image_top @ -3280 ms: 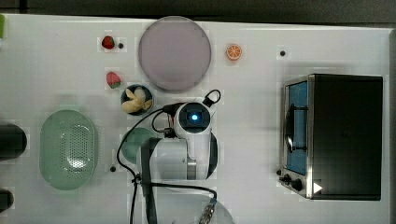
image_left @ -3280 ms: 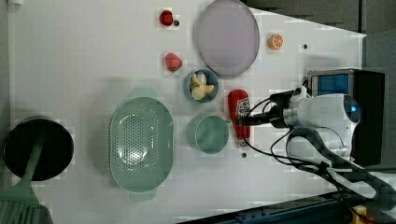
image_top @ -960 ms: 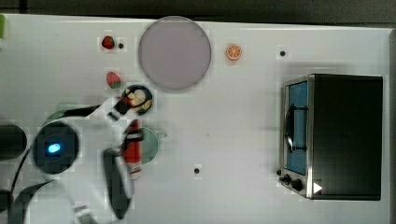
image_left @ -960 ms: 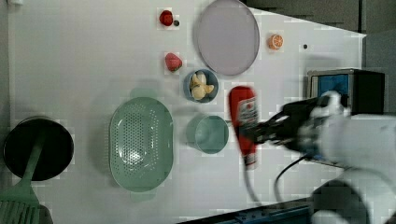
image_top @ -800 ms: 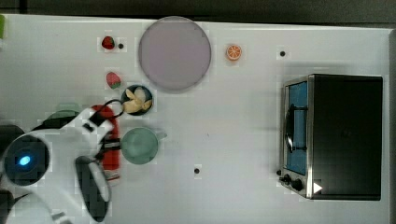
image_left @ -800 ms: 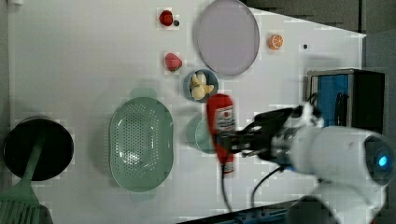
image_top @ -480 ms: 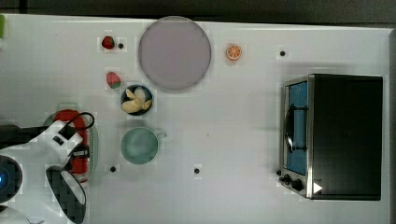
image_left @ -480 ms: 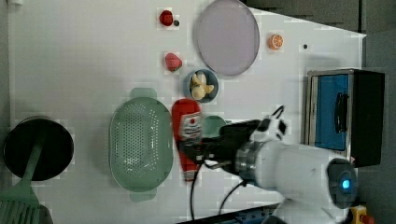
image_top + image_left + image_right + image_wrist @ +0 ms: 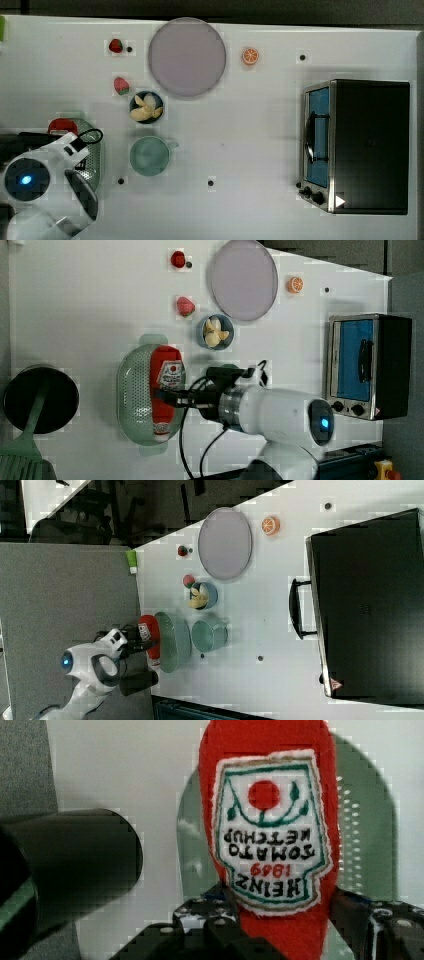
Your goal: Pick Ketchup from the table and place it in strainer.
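One arm on this white table point(image 9: 260, 130), and its gripper point(image 9: 167, 395) is pinching the ketchup bottle point(image 9: 167, 371) from both sides. In the wrist view you can see the two fingers point(image 9: 215, 920) pressed against the red body just under the white label, so it's definitely clamped on the bottle point(image 9: 270, 845), not spread open.

The bottle itself sits over the pale green strainer point(image 9: 131, 390) in the left view, lengthwise along the oval, white cap end toward the left view's bottom. I honestly can't tell whether it's resting on the perforated floor or hanging a bit above it. In the right view the bottle point(image 9: 148, 630) looks like it's just beside the strainer's point(image 9: 172, 640) rim on the right view's left, so maybe it's held above. In the top view a red bit of the bottle point(image 9: 62, 125) pokes out above the arm, with the strainer point(image 9: 95, 160) partly covered.

Other stuff around:
- a green cup point(image 9: 148, 156) just beside the strainer
- a small blue bowl point(image 9: 146, 106) with yellowish pieces in it
- a big grey-lilac plate point(image 9: 186, 56)
- two strawberries point(image 9: 121, 85)
- an orange slice point(image 9: 250, 55)
- a toaster oven point(image 9: 360, 145) well apart, on the top view's right
- a black pot point(image 9: 40, 400) near the strainer in the left view
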### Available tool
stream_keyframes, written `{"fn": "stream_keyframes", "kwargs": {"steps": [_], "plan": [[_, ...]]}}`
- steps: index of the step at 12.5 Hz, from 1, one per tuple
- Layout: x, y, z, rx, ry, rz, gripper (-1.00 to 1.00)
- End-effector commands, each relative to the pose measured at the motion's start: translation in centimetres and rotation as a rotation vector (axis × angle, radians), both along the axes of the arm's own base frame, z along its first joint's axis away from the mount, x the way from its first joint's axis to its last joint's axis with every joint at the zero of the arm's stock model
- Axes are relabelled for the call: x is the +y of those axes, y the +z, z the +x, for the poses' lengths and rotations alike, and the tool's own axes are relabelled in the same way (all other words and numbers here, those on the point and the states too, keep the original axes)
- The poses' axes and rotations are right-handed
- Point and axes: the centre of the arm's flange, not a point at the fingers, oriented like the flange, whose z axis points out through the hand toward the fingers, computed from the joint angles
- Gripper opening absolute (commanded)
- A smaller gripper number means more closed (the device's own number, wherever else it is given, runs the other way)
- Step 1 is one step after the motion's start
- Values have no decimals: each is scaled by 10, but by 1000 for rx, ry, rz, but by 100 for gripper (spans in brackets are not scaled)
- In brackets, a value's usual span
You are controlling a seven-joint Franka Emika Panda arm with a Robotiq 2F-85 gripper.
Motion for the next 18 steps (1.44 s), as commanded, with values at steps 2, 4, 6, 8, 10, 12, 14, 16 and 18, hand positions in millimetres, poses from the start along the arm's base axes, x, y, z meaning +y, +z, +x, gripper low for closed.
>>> {"fn": "stream_keyframes", "kwargs": {"steps": [2,4,6,8,10,12,14,16,18], "plan": [[1,-22,4,20,-88,41,38],[1,-24,5,21,-92,46,82],[-7,-8,15,-10,-110,41,100],[-26,14,31,-41,-166,27,100],[-59,42,50,-72,-219,-13,100],[-109,68,71,-73,-301,-85,100],[-167,103,91,-76,-405,-151,100],[-222,148,102,-72,-506,-203,100],[-269,192,100,-25,-594,-248,100]]}}
